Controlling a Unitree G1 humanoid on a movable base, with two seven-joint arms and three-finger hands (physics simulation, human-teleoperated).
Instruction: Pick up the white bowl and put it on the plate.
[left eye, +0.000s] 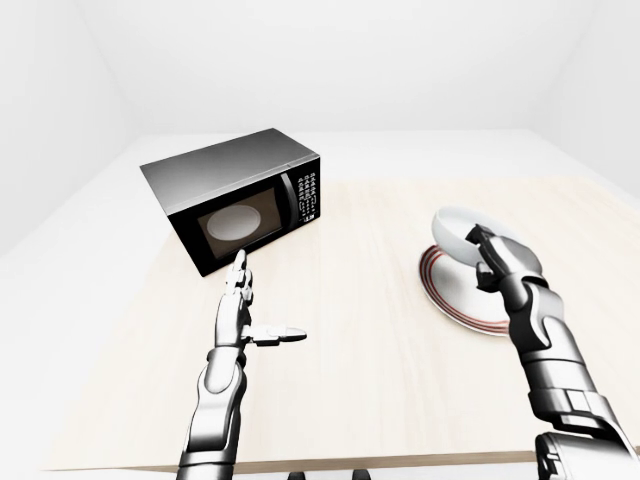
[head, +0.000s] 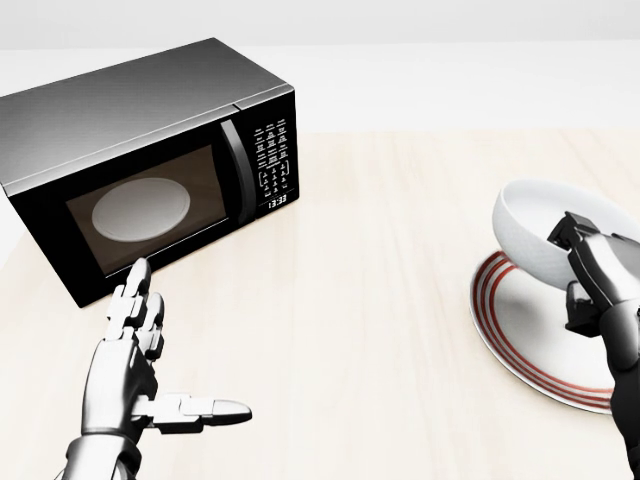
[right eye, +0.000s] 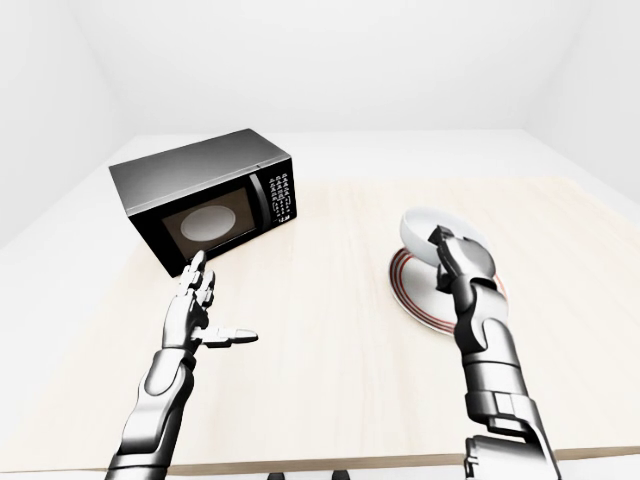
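Note:
The white bowl hangs tilted just above the upper part of the red-ringed plate at the right of the head view. My right hand is shut on the bowl's near rim, its fingers hooked over the edge. Whether the bowl touches the plate I cannot tell. My left hand is open at the lower left, palm facing inward and thumb pointing right, holding nothing and far from the bowl.
A black microwave with its door closed stands at the upper left of the wooden table, just above my left hand. The table's near edge shows in the left-eye view.

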